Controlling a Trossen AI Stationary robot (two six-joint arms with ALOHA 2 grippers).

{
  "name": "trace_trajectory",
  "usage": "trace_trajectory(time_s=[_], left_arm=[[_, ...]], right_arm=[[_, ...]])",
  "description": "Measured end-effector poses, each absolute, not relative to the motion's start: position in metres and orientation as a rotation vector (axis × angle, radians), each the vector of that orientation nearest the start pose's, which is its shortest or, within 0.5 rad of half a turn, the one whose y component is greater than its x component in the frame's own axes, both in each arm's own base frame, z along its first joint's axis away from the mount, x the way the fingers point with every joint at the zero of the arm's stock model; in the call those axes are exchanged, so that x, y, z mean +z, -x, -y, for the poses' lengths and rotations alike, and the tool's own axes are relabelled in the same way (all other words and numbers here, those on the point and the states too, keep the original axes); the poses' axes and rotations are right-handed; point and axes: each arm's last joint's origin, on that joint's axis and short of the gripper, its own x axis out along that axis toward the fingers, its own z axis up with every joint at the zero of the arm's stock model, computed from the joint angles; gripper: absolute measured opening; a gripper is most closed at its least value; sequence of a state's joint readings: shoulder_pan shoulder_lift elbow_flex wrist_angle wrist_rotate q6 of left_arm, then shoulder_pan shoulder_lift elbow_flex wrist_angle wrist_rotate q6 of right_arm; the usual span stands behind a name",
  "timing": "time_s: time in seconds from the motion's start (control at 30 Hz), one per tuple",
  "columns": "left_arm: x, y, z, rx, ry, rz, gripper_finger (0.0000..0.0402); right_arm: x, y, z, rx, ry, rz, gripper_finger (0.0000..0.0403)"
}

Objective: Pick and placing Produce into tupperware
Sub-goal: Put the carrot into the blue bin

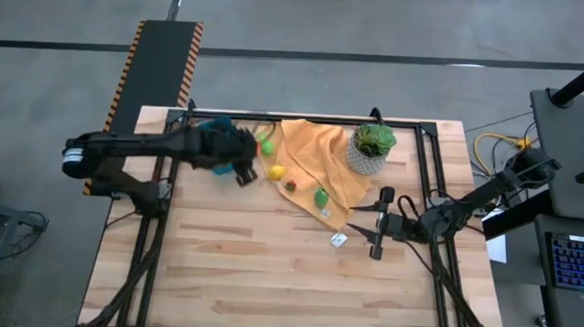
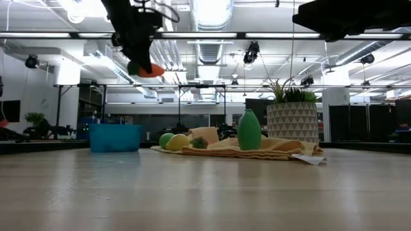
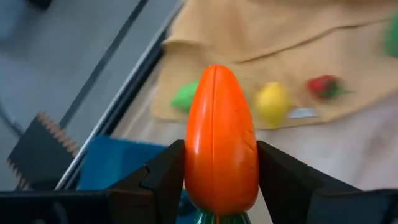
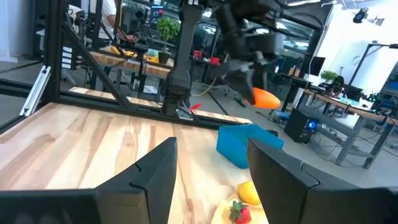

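High view looks straight down on the whole table [image 1: 266, 282]. Low view faces level across it. 2 wrist views sit close; all 4 share the tupperware [image 2: 115, 137].

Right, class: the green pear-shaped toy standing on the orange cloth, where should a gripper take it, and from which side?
Grip the green toy across its wide lower body, coming down from above; it stands upright, narrow neck up, so fingers straddle it.

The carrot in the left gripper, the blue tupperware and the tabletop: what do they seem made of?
Carrot: likely hard plastic, smooth and glossy with a moulded seam down its middle. Tupperware: probably plastic, uniform blue, slightly translucent walls. Tabletop: wood, pale jointed strips with visible grain. The left gripper clamps the carrot.
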State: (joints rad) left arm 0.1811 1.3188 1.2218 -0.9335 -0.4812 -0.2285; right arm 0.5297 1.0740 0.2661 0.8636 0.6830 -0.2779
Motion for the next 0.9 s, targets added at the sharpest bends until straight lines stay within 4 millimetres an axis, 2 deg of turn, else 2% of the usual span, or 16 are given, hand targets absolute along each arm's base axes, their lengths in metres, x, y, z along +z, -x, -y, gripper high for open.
trace_trajectory(time_s=[0.23,0.5,0.67,0.9], left_arm=[[0.311,-0.224,-0.111,0.879,0.128,-1.006,0.0166],[0.286,-0.198,-0.159,0.977,0.274,-1.099,0.0166],[0.270,-0.196,-0.182,1.031,0.324,-1.150,0.0166],[0.236,-0.207,-0.200,1.032,0.353,-1.287,0.0166]], right_arm=[[0.205,-0.179,-0.084,-0.159,0.241,0.025,0.0187],[0.205,-0.179,-0.084,-0.158,0.242,0.024,0.0187],[0.205,-0.179,-0.084,-0.159,0.243,0.024,0.0187],[0.205,-0.179,-0.084,-0.159,0.242,0.024,0.0187]])
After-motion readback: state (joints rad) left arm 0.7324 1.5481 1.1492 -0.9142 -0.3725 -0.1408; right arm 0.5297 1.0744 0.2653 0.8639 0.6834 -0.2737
